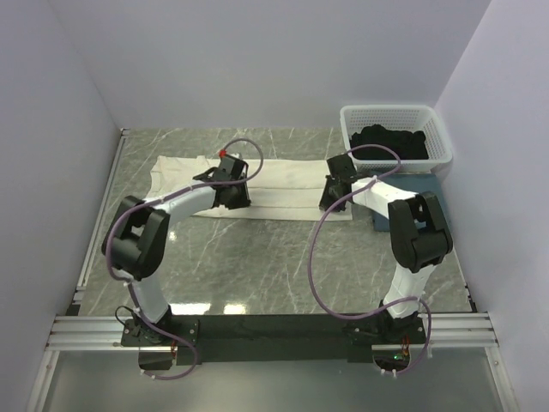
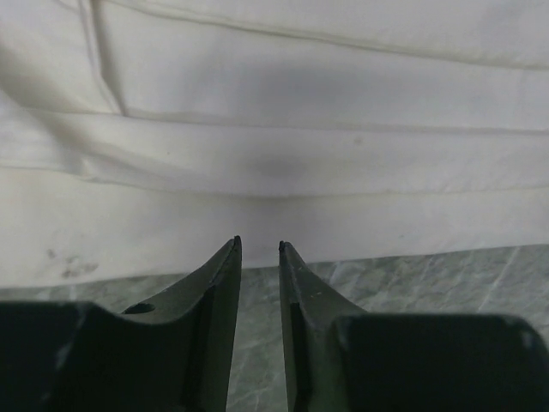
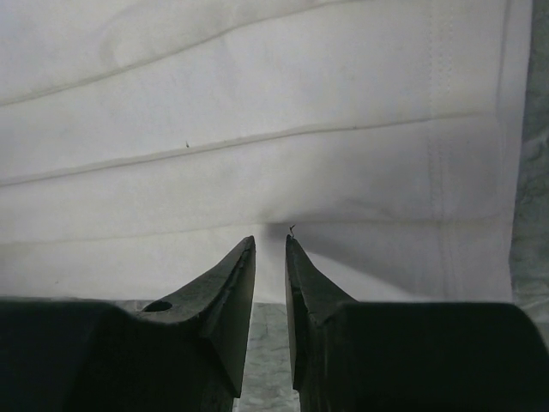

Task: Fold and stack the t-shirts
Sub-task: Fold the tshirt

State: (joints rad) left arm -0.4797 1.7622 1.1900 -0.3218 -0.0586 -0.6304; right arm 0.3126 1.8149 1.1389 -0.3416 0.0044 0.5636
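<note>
The cream-white t-shirt (image 1: 287, 176) lies flat across the far middle of the marble table (image 1: 257, 257), folded into a long band that runs left to right, with lengthwise creases showing in both wrist views. Its near edge is where I have both arms.

The left gripper (image 1: 232, 204) is down at that edge, left of centre. In the left wrist view its tips (image 2: 259, 245) stand a narrow slit apart, right at the hem. I cannot tell whether any cloth is pinched. The right gripper (image 1: 331, 206) is at the same edge, close to the band's right end. Its tips (image 3: 271, 239) are equally close together, and the cloth puckers a little just beyond them, but again I cannot tell if it is caught.

Far right, a white basket (image 1: 439, 150) holds the black t-shirt (image 1: 390, 142), bunched up. The slate-blue t-shirt (image 1: 427, 182) shows just at the basket's near wall, partly hidden by my right arm.

I count three shirts, one basket and two grippers.
</note>
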